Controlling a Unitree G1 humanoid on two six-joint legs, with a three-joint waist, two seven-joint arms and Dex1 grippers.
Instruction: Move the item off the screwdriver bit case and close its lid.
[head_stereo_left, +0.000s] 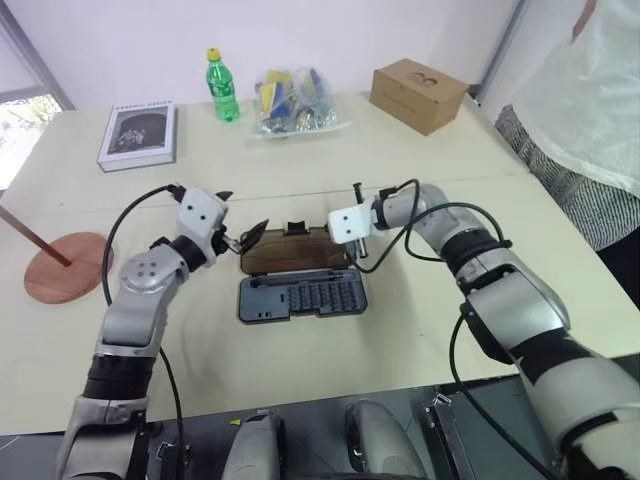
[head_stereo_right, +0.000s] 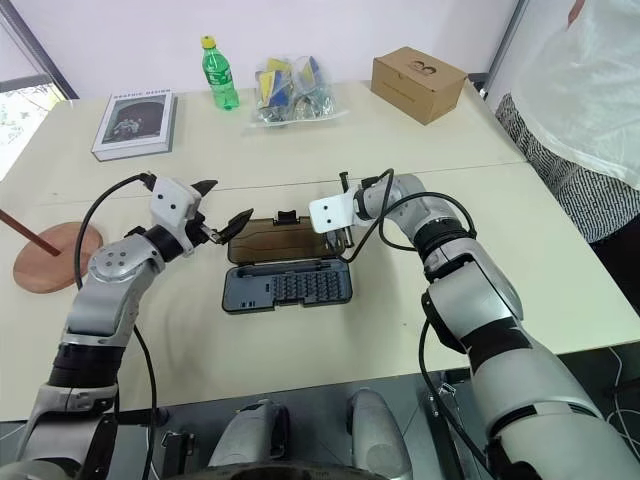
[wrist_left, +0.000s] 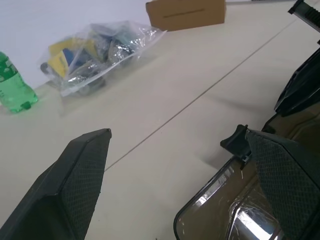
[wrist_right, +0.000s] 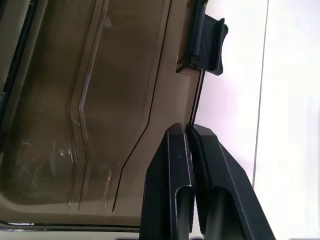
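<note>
Right gripper, fingers pressed together, touches the lid; left gripper spread; no writing legible.

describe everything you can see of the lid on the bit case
The lid is a flat, brown, see-through plastic panel with rounded corners and a raised outline moulded in. It lies open on the table, folded back from the dark tray of bits. A small black latch sits on its far edge. The right end effector, shut, is at that edge beside the latch; the open left end effector is at its corner.
</note>
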